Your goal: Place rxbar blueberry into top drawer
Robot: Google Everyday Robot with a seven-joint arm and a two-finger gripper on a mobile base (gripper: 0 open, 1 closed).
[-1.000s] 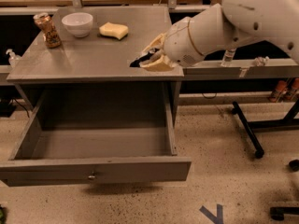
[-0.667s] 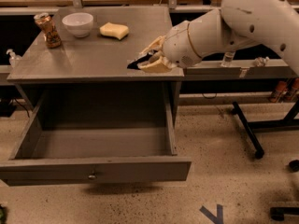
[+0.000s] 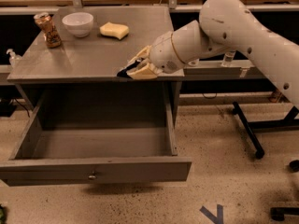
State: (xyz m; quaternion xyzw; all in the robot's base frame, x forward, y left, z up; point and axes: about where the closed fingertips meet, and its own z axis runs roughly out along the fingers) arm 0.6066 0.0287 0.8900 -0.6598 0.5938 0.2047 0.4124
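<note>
My gripper (image 3: pixel 135 68) hangs over the front edge of the grey table top (image 3: pixel 88 55), above the back right part of the open top drawer (image 3: pixel 93 164). Its pale fingers (image 3: pixel 145 71) are closed on a dark, thin object, the rxbar blueberry (image 3: pixel 125 73), of which only a dark tip shows at the left of the fingers. The top drawer is pulled far out, its inside is bare grey metal, and a small round knob (image 3: pixel 92 175) sits at the centre of its front panel.
On the table top stand a brown can (image 3: pixel 48 30), a white bowl (image 3: pixel 78 23) and a yellow sponge (image 3: pixel 114 30). A bottle (image 3: pixel 12 58) stands at the table's left. Black stand legs (image 3: pixel 247 127) lie on the floor at the right.
The gripper with the bar has moved slightly left and forward along the table's front edge, now hanging over the drawer's back. The drawer has not moved.
</note>
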